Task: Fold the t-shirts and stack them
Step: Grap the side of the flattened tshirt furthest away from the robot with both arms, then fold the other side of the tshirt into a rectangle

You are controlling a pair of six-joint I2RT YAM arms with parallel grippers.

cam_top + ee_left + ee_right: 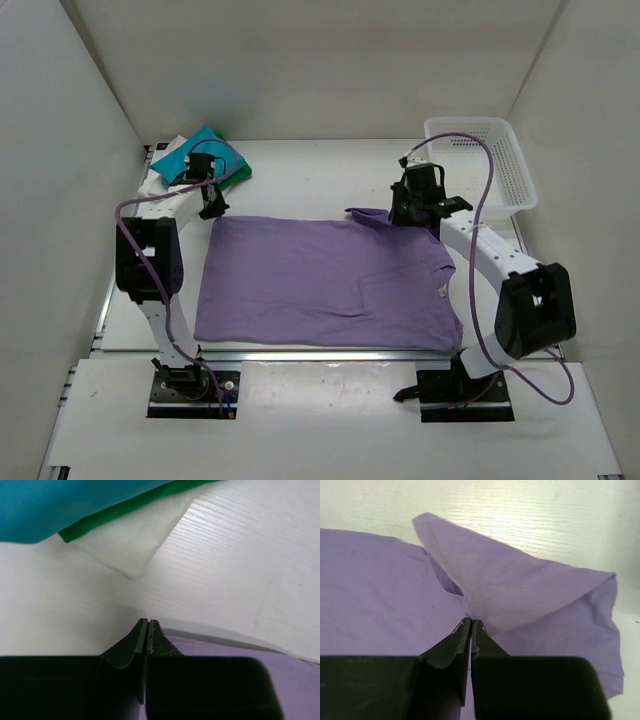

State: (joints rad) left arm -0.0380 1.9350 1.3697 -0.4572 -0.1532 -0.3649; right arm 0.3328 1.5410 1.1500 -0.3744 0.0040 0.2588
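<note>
Well, from above, the lavender t-shirt lies spread flat mid-table, well apart from the folded stack at the far left corner and the basket at the far right. My left gripper sits at the shirt's far left corner and my right gripper at its far sleeve, placed, I judge, to carry that edge over together.

On my left wrist, the left gripper is pressed fully together. The lavender t-shirt runs straight into the tips, so I judge the corner pinched, though the nip itself is hidden. The folded stack lies just beyond.

On my right wrist, the right gripper is clamped tight on the sleeve, which tents up from the tips.
</note>
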